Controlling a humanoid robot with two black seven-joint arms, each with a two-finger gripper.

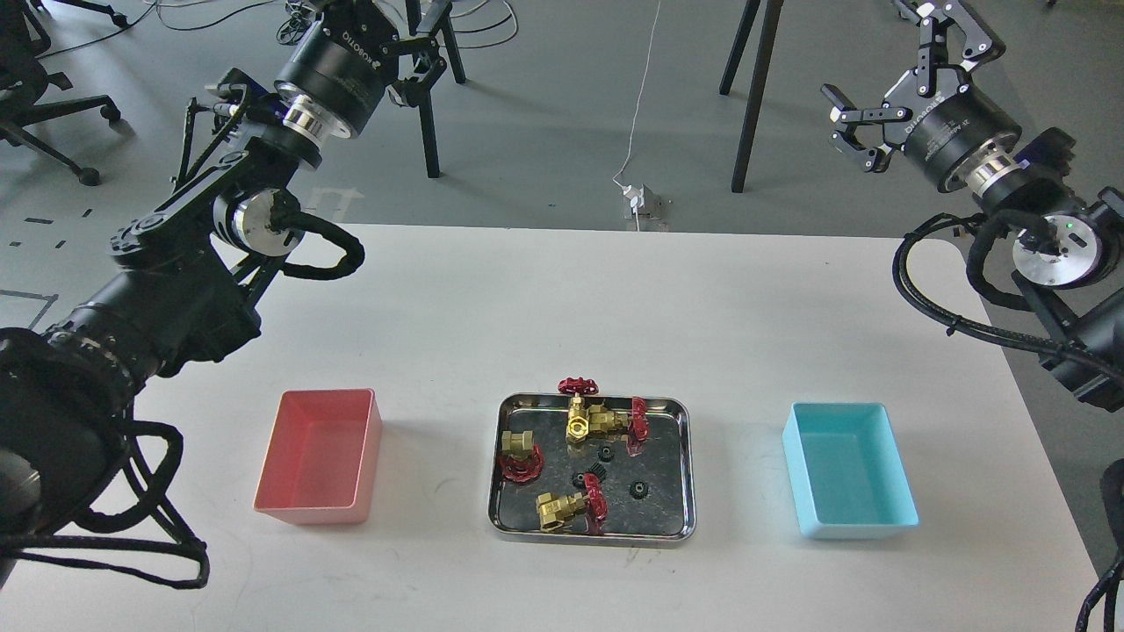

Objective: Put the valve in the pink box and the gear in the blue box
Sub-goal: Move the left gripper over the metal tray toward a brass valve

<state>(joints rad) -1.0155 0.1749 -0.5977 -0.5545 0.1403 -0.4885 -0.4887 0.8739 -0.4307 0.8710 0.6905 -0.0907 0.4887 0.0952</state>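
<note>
Several valves with brass bodies and dark red handwheels lie in a steel tray (688, 465) at the table's front centre, among them one (518, 452) at the left and one (569, 509) at the front. Four small black gears (604, 453) (590, 478) (638, 490) lie between them. The pink box (320, 456) stands empty left of the tray, and the blue box (847, 470) stands empty right of it. My left gripper (391, 26) is high at the far left, open, partly cut by the top edge. My right gripper (891, 70) is high at the far right, open and empty.
The white table (562, 298) ends at the back near y 260 and on the right beside the blue box. Black stand legs (746, 96), cables and a power plug (639, 200) are on the grey floor behind it. An office chair (35, 96) stands at the far left.
</note>
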